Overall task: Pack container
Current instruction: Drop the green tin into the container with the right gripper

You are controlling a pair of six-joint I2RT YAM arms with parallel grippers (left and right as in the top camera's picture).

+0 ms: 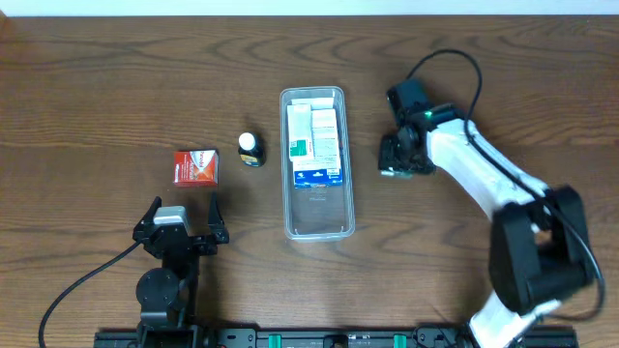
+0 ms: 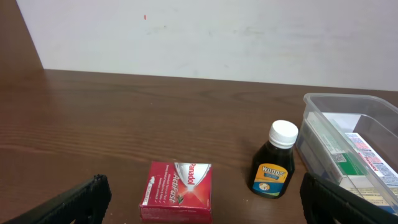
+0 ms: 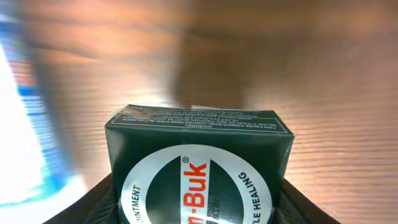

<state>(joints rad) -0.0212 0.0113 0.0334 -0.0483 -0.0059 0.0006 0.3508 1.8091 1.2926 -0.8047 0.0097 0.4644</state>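
The right hand [image 1: 403, 159] grasps a green Zam-Buk ointment box [image 3: 199, 165] at 3 o'clock of the clear container [image 1: 319, 208], which sits mid-counter [image 1: 87, 87]. The box is likely meant for its bare 6 o'clock end. The left hand [image 1: 184, 206] is released at 7 o'clock, facing the Panadol box [image 1: 195, 166].

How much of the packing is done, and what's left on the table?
A few boxes already lie in the container. Right now the right gripper holds a dark green box just beside it. Not packed yet: the red box and the little bottle, which sit on the table near the open left gripper.
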